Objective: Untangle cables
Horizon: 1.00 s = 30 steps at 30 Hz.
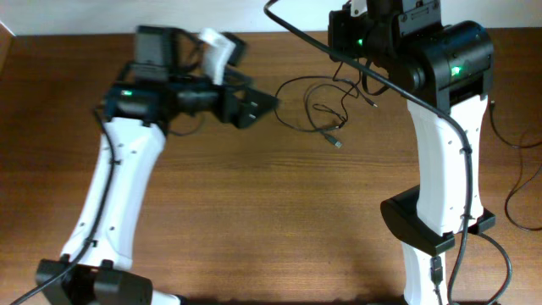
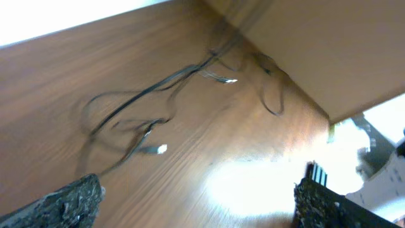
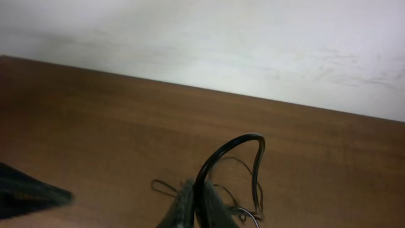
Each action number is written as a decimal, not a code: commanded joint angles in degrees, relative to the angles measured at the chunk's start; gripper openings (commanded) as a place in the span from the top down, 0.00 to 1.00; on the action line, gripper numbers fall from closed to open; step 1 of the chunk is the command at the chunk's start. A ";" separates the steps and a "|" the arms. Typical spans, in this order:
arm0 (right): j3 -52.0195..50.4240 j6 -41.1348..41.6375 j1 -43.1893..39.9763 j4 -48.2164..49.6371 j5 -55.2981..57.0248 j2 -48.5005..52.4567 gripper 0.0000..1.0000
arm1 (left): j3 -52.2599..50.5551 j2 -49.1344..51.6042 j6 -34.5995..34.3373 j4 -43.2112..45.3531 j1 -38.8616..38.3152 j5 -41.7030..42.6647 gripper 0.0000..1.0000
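A tangle of thin black cables lies on the wooden table at the back, between the two arms. In the left wrist view the cables spread ahead, with small plugs at their ends. My left gripper is open just left of the tangle, nothing between its fingers. In the right wrist view my right gripper is shut on a black cable, which arches up from the jaws and drops to the tangle. From overhead the arm's body hides the right gripper.
A thick black arm cable crosses over the right arm. More dark cords lie on the table at the right. A pale wall runs behind the table's far edge. A beige panel stands close behind the tangle.
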 commanded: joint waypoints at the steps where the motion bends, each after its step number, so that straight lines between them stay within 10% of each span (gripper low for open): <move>1: 0.39 0.83 0.04 -0.15 -0.96 -2.10 0.96 | 0.31 2.82 5.79 5.35 -6.45 -0.59 0.16; 4: 0.39 0.83 0.02 -0.15 -0.96 -2.16 0.96 | 0.31 5.16 5.79 11.41 -10.10 -5.01 0.47; 17: 0.39 1.09 -0.15 -2.47 -0.96 -3.65 0.96 | 0.31 17.35 -23.69 41.03 -14.25 -0.20 0.67; 25: 0.39 2.54 -0.11 -3.08 -1.36 -5.11 0.96 | 0.31 23.63 -36.94 41.92 -16.46 -13.68 1.00; 30: 0.39 2.51 -0.17 -2.21 -1.31 -9.16 0.96 | 0.31 29.05 -41.44 41.33 -16.63 -13.73 1.00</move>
